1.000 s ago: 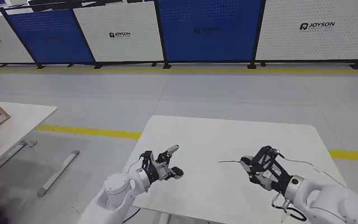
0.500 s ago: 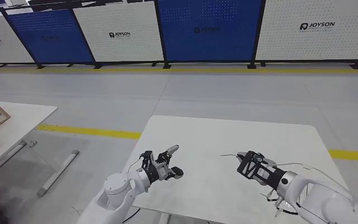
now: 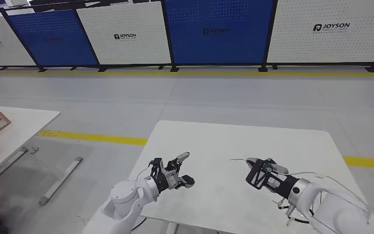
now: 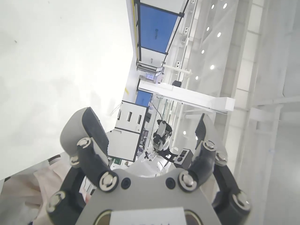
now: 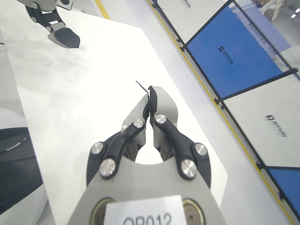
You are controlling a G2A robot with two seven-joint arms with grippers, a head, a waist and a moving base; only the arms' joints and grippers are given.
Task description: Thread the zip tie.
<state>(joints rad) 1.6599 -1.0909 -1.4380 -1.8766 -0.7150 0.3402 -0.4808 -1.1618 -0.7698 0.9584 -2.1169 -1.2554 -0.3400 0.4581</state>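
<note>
A thin black zip tie (image 5: pixel 141 86) is pinched between the fingers of my right gripper (image 5: pixel 150 94), and its short free end pokes out past the tips. In the top view the zip tie (image 3: pixel 236 160) points left from the right gripper (image 3: pixel 252 171), well above the white table (image 3: pixel 234 137). My left gripper (image 3: pixel 186 168) stands open and holds nothing, a short way to the left over the table's near left part. From the left wrist, that open gripper (image 4: pixel 145 120) faces the far-off right gripper (image 4: pixel 161 133).
The table's left edge (image 3: pixel 149 152) lies close to the left gripper. Blue and white partition panels (image 3: pixel 219 32) stand across the floor beyond a yellow floor line (image 3: pixel 93 138). A second white table's corner (image 3: pixel 23 126) sits at the far left.
The right gripper has turned and moved a little left over the table, still holding the zip tie. The left gripper has shifted only slightly to the right.
</note>
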